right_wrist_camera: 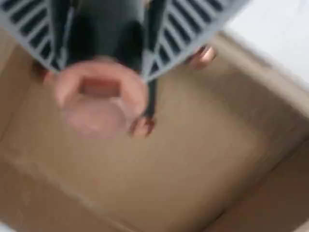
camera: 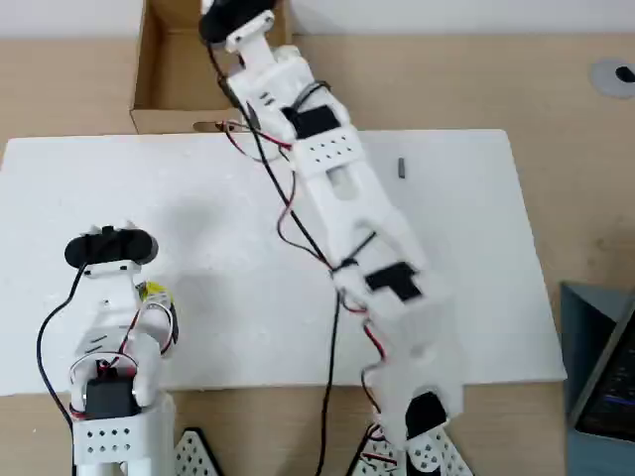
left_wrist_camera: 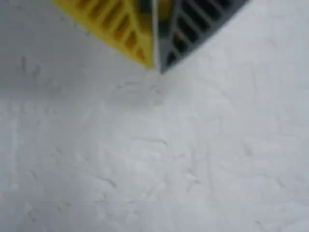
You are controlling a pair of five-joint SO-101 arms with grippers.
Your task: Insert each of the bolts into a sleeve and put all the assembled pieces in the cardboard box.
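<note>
Locate one box [camera: 164,119] at the far edge of the table [camera: 556,99], just beside the far-left corner of one white board [camera: 198,198]. Count two arms. Trace the right arm [camera: 347,188] from the near edge diagonally across the board to the box, ending with the right gripper [right_wrist_camera: 99,72] inside the box opening, above the box floor. Note jaws closed on one pinkish round sleeve [right_wrist_camera: 99,111], gripped at its upper part, open end toward the wrist camera. Note a hexagonal recess at the sleeve centre, possibly a fastener head seated within; not confirmable in this blurred view. Count at least two further copper-coloured pieces [right_wrist_camera: 142,126] lower in the box, close to the gripper; kind not discernible.

Find the left arm [camera: 114,327] at the near-left of the board, with the left gripper [left_wrist_camera: 157,65] pointing down close over the board surface. Note one yellow finger [left_wrist_camera: 116,29] and one grey finger [left_wrist_camera: 203,24] pressed tip to tip, fully closed, holding nothing. Count one small dark bolt [camera: 402,167] lying alone on the board, on the right side of the right arm, well apart from both grippers and outside the box. Note one grey laptop [camera: 600,377] at the near-right edge of the table, off the board.
</note>
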